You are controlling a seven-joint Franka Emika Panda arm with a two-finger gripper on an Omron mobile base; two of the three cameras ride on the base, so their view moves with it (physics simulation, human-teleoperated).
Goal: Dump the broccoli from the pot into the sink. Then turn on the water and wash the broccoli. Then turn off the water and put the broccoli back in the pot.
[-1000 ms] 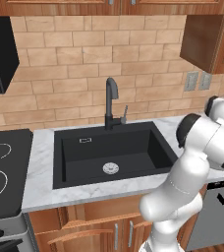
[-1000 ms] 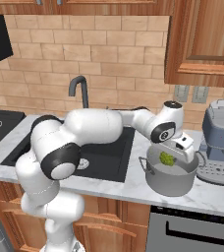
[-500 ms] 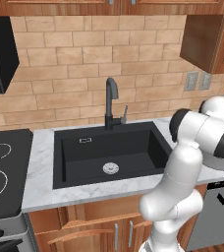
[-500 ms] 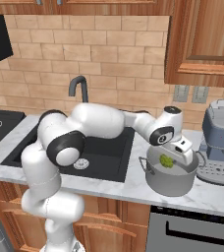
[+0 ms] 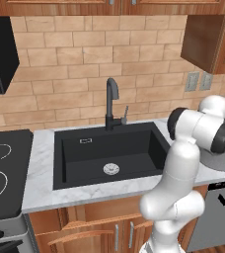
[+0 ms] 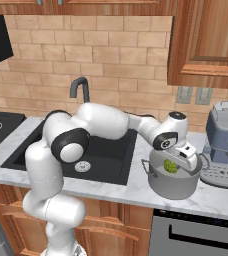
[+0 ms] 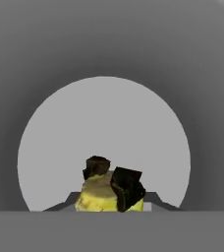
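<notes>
Lowered a little since a moment ago, the gripper (image 7: 113,183) sits over the pot (image 6: 174,181), right of the sink (image 6: 108,155). Its fingers are clamped on the broccoli (image 7: 100,197), held at the pot's mouth.

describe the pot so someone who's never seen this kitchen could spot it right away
Start at the black sink in the white marble counter and look to its right, before the grey coffee machine. The pot is a wide grey metal cylinder with loop handles, the only vessel with yellow-green broccoli inside and the gripper reaching in.
</notes>
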